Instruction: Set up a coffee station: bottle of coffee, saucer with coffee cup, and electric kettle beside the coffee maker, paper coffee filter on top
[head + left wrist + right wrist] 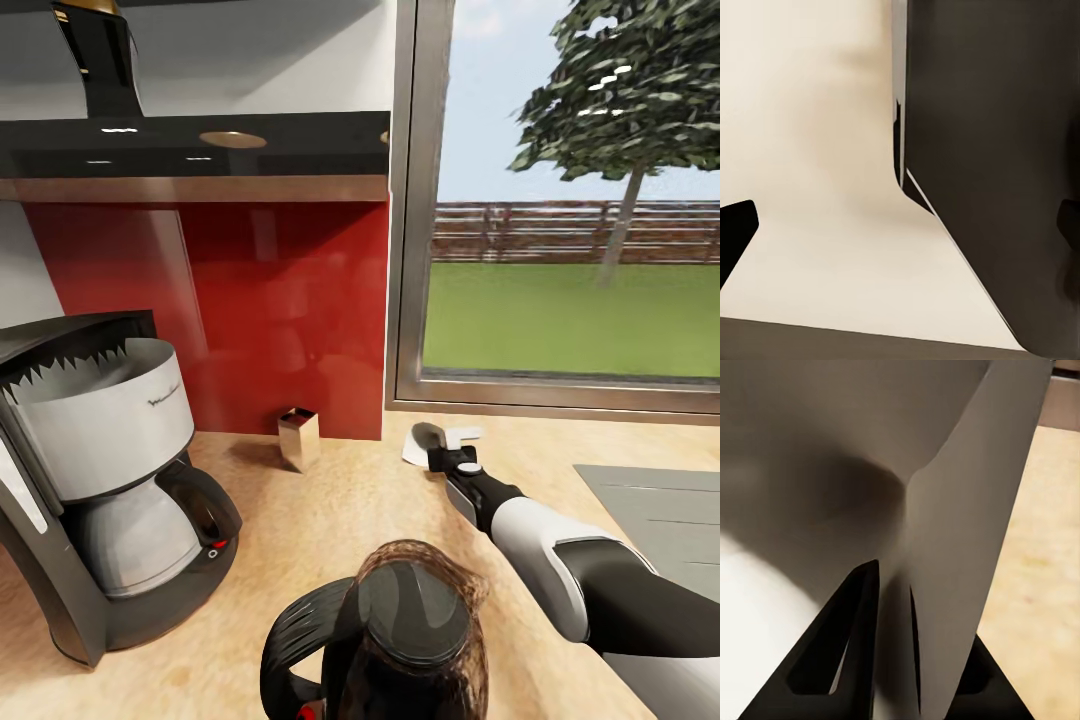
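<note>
— Desk (330,530) first: what stands on it?

— Light wood running under the red back wall and the window. The coffee maker (105,480) stands at the desk's left side, white basket up top, pale grey carafe below with its black handle and a small red switch at the base. The electric kettle (400,640) sits at the near edge, just to the coffee maker's right, seen from above with its black lid and loop handle. A small shiny metal box (299,437) stands at the back edge against the red wall.

— And the paper coffee filter?

— The paper coffee filter (432,443) is at the back edge below the window sill, off-white, in the right claw (443,456). Whether it touches the desk I cannot tell.

— How is that claw set?

— Nearly closed, the two black fingers (840,645) pinching a fold of the paper (937,532) between them in the right wrist view.

— The left claw?

— In the left wrist view a dark tip (735,232) shows at each side, beside a large dark slanted body over a pale surface; the claw is wide open.

— The kitchen shelf?

— The glossy black kitchen shelf (190,150) hangs above the red wall, a dark flared shape standing on it at the left.
</note>
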You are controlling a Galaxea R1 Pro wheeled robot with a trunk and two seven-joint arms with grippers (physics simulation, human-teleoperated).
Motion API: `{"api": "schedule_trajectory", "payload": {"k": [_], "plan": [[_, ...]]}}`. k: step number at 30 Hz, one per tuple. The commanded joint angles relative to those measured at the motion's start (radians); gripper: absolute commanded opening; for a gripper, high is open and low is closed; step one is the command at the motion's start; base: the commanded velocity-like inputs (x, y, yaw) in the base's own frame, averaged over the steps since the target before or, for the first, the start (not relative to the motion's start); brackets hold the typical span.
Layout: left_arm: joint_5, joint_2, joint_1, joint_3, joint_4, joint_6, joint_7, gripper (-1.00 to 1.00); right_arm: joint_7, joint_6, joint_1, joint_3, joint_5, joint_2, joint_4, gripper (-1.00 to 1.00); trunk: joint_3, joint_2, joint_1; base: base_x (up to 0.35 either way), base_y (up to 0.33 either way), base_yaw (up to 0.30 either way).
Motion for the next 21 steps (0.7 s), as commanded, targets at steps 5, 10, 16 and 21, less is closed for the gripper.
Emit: {"api": "schedule_trajectory", "payload": {"k": [5, 10, 16, 21], "plan": [[0.001, 0.0, 0.0, 0.0, -0.001, 0.004, 0.0, 1.0, -0.006, -0.002, 0.0, 0.002, -0.005, 0.0, 0.005, -1.0, -0.001, 0.0, 0.0, 0.0, 0.0, 0.0], [0.001, 0.001, 0.0, 0.0, -0.001, 0.004, 0.004, 1.0, -0.006, -0.001, 0.0, 0.001, -0.006, 0.0, -0.006, -1.0, -0.001, 0.0, 0.0, 0.0, 0.0, 0.0], [0.0, 0.002, 0.0, -0.004, -0.003, 0.004, 0.0, 1.0, -0.004, 0.001, 0.0, 0.0, -0.005, 0.0, -0.048, -1.0, -0.001, 0.0, 0.0, 0.0, 0.0, 0.0], [-0.001, 0.006, 0.0, -0.008, -0.003, 0.003, -0.002, 1.0, -0.003, 0.001, 0.0, 0.0, -0.005, 0.0, -0.115, -1.0, -0.001, 0.0, 0.0, 0.0, 0.0, 0.0]]}}
